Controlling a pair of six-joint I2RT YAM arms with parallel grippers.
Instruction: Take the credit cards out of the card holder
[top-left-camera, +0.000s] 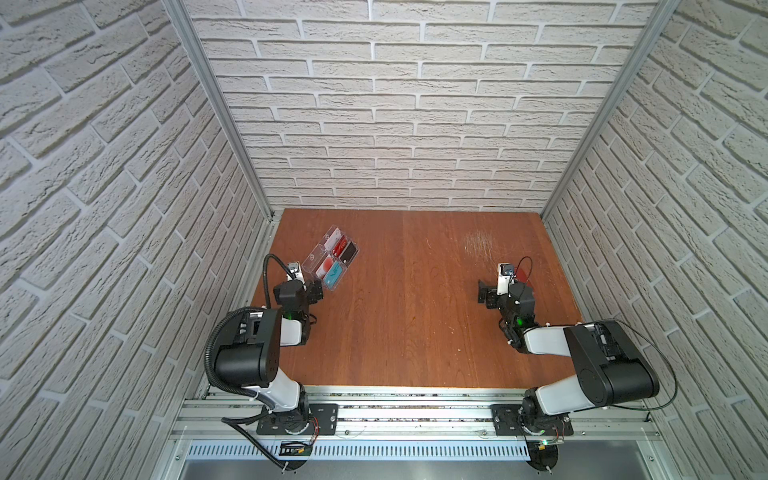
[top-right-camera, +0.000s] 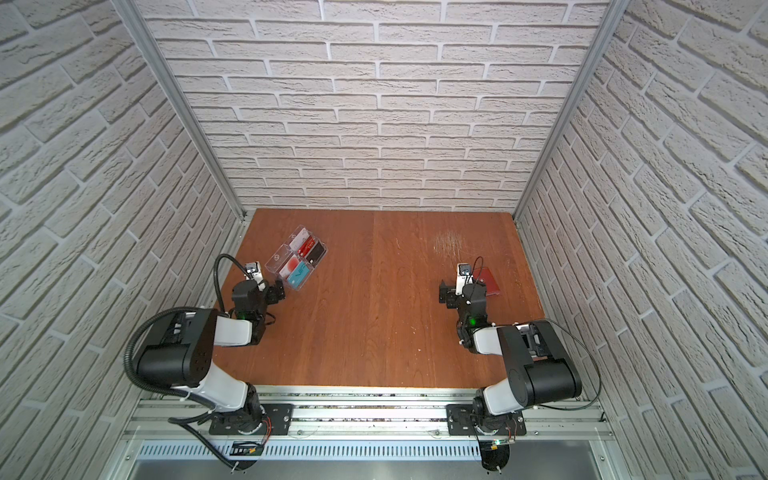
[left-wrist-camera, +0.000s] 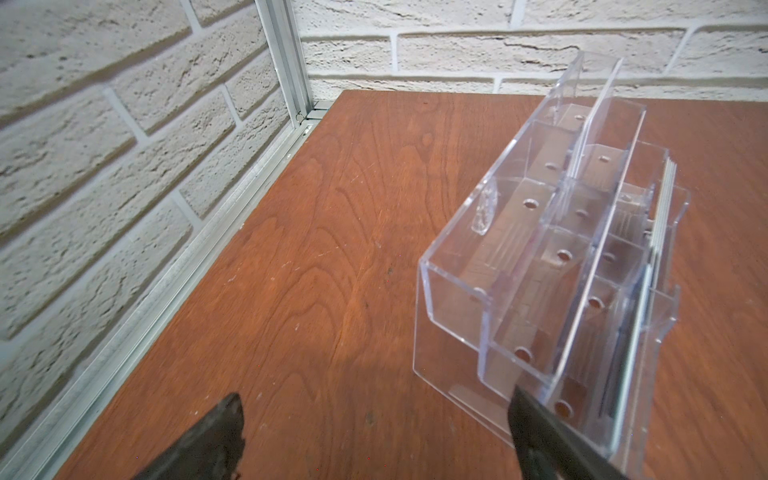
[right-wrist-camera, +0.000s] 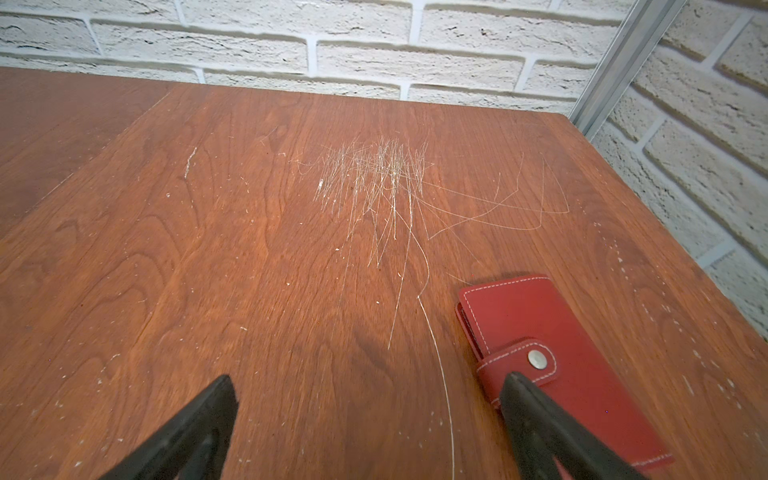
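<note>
The card holder (right-wrist-camera: 552, 332) is a red stitched wallet, lying flat and closed with its strap tab snapped down. It also shows in a top view (top-right-camera: 489, 282), on the right side of the table. The credit cards are hidden, since the holder is closed. My right gripper (right-wrist-camera: 370, 376) hovers open over bare wood just left of the holder, and one fingertip (right-wrist-camera: 523, 399) overlaps the holder's strap end in the wrist view. My left gripper (left-wrist-camera: 374, 392) is open and empty over the table at the left, with one fingertip (left-wrist-camera: 528, 411) in front of the clear tray's near corner.
A clear acrylic tray (top-left-camera: 315, 254) with several compartments stands at the back left and shows in the left wrist view (left-wrist-camera: 453, 299). It holds a black card (top-left-camera: 350, 252), a teal card (top-left-camera: 333, 277) and red cards. Brick walls enclose the wooden table (top-left-camera: 415, 311).
</note>
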